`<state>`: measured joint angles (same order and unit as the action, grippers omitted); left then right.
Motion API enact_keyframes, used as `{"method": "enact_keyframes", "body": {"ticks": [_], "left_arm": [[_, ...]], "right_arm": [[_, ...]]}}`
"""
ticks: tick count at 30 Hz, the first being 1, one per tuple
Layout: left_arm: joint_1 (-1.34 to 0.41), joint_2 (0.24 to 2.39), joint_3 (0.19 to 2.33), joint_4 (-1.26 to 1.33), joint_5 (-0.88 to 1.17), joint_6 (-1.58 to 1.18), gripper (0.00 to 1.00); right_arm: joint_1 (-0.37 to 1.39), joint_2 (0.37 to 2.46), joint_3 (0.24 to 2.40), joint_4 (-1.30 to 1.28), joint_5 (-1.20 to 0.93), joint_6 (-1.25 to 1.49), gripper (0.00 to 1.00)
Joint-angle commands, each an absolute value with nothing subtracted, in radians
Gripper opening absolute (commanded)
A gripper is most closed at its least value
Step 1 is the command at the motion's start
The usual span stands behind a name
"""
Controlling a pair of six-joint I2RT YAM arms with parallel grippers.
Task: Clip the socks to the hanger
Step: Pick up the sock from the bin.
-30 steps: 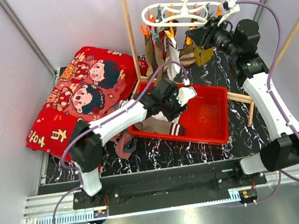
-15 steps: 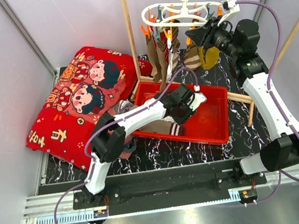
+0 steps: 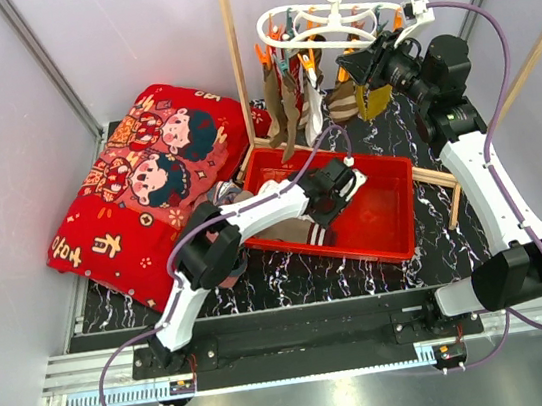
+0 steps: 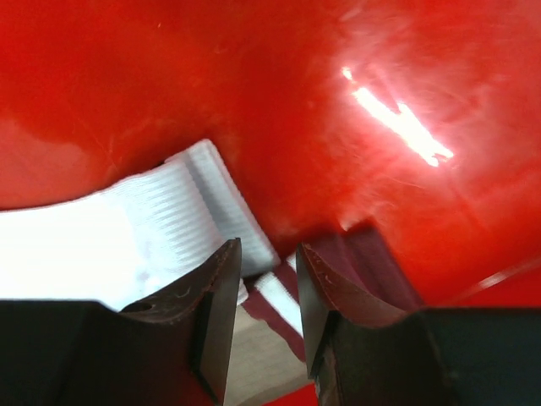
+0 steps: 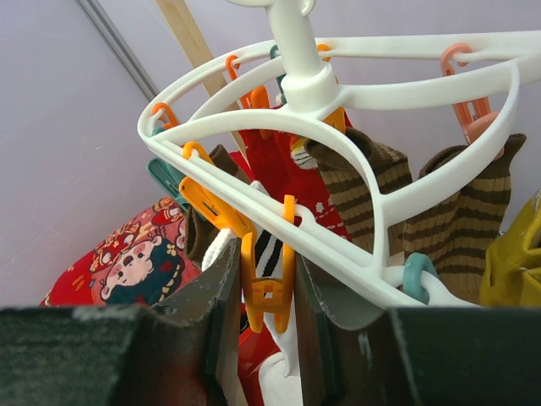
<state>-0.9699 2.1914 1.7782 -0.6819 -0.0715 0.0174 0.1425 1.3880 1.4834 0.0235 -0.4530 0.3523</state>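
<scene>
white sock point(image 4: 110, 245): runs off the left edge of the left wrist view; near end is under a dark finger
striped cuff point(image 4: 272, 298): only a sliver shows between the left gripper point(image 4: 269, 251) fingers; pinched or not, cannot tell
tray point(image 4: 338, 101): floor blurred; glare streak
hanger point(image 5: 355, 93): hook top cut by upper edge; ring runs past right edge
orange clip point(image 5: 267, 292): flanks covered by the right gripper point(image 5: 265, 258) fingers
mustard sock point(image 5: 516, 262): cut by right edge

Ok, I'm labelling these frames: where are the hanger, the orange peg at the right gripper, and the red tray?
hanger point(image 5: 306, 85), right wrist view, hub under the hook.
orange peg point(image 5: 265, 296), right wrist view, lower body.
red tray point(image 3: 384, 217), top external view, bare floor.
</scene>
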Motion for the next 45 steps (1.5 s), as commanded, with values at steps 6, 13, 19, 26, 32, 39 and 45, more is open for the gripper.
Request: {"method": "enact_keyframes", "body": {"ticks": [6, 13, 19, 26, 32, 39, 45], "left_arm": [[-0.971, 2.270, 1.864, -0.673, -0.144, 0.003, 0.43], [-0.969, 2.292, 1.847, -0.673, -0.161, 0.003, 0.41], [-0.969, 2.273, 1.833, -0.661, -0.176, 0.005, 0.15], [-0.969, 2.146, 1.763, -0.574, -0.184, 0.005, 0.00], [-0.968, 1.987, 1.698, -0.474, -0.109, 0.002, 0.00], [-0.953, 1.873, 1.695, -0.433, -0.054, -0.049, 0.00], [-0.916, 1.778, 1.701, -0.373, -0.032, -0.058, 0.00]], "right_arm": [[0.153, 1.361, 1.467, -0.026, -0.454, 0.339, 0.00], [0.152, 1.358, 1.463, -0.026, -0.451, 0.333, 0.00], [0.153, 1.356, 1.463, -0.023, -0.456, 0.337, 0.00], [0.153, 1.351, 1.463, -0.023, -0.454, 0.333, 0.00], [0.153, 1.348, 1.463, -0.021, -0.453, 0.331, 0.00], [0.153, 1.339, 1.466, -0.021, -0.454, 0.330, 0.00], [0.153, 1.339, 1.473, -0.021, -0.466, 0.327, 0.00]]}}
